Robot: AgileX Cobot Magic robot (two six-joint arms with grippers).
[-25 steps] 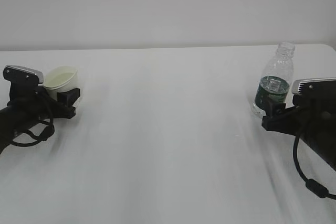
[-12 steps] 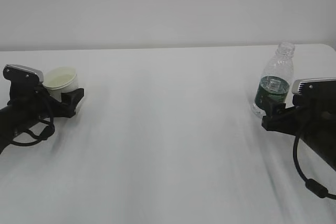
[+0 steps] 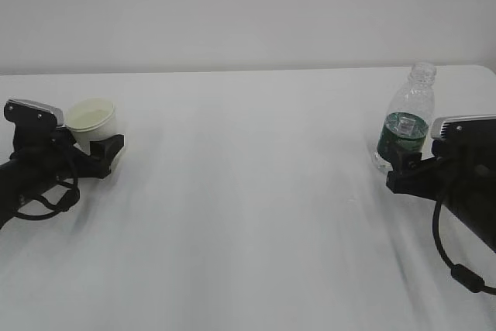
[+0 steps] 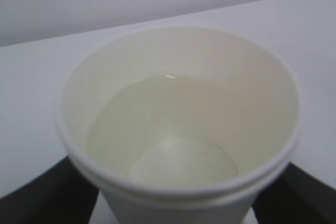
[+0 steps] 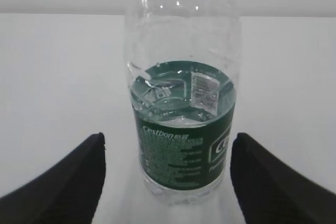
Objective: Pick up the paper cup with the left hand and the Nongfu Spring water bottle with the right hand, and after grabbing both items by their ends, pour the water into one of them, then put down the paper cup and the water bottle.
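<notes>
The left hand is seen with its jaws spread wide around the paper cup; in the left wrist view a black finger is visible at each lower corner, beside the cup's wall, and no firm grip can be made out. The cup stands upright on the white table, near its left edge, and pale water is seen lying low inside it. The right hand is likewise held wide open, with one finger on either side of the water bottle and clear table visible between each finger and the bottle. The bottle stands upright and uncapped, far to the right of the cup, near the table's right edge. Between cup and bottle only a broad stretch of bare tabletop is seen, and a plain wall rises behind the table's far edge.
</notes>
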